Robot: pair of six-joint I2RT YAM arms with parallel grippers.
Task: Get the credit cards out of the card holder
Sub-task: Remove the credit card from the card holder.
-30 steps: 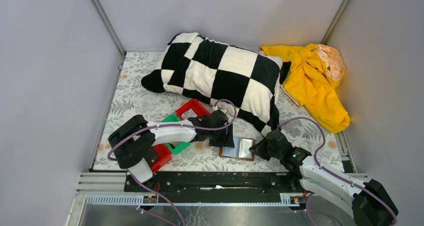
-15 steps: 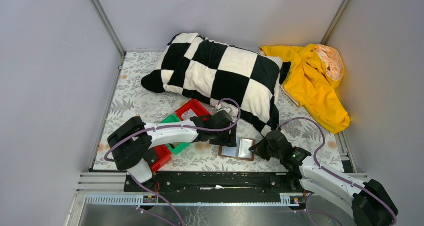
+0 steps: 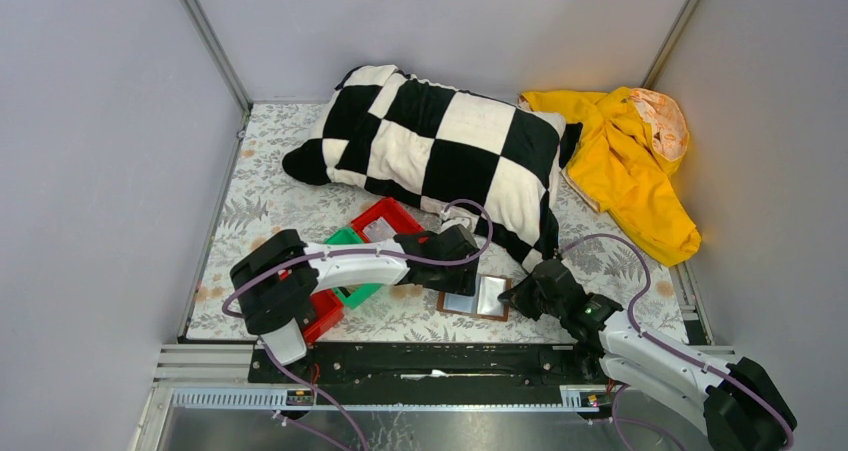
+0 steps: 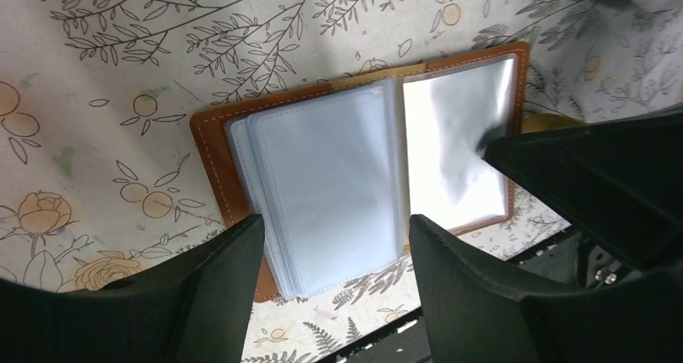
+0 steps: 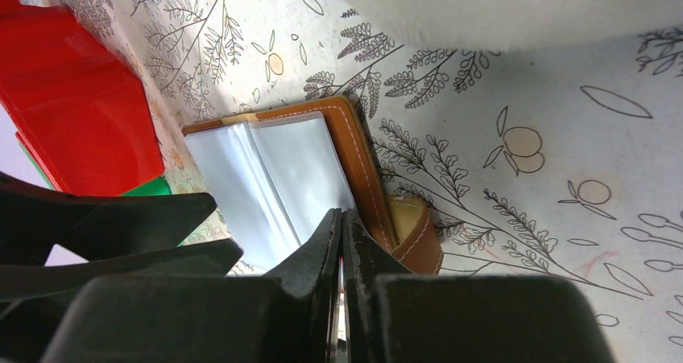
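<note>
The card holder [image 3: 488,297] lies open and flat on the floral table cloth, brown leather rim around pale clear sleeves [image 4: 338,170]. My left gripper [image 4: 336,222] hangs open just above its left half, one finger [image 4: 217,290] at each side of the sleeve stack. My right gripper [image 5: 341,215] is shut, its tips resting on the holder's right page [image 5: 310,166] beside the brown strap [image 5: 417,230]. In the left wrist view the right gripper's fingertips [image 4: 596,186] cover the right page's edge. No credit cards show in the sleeves.
A red bin [image 3: 385,219], a green bin [image 3: 352,293] and another red bin [image 3: 324,313] lie left of the holder under my left arm. The chequered pillow [image 3: 440,146] is close behind, yellow cloth [image 3: 625,166] at the back right. The table's black front rail [image 3: 420,363] runs just below.
My left arm has moved a little to the right, bringing its gripper further over the holder. The right gripper and the holder have stayed put.
</note>
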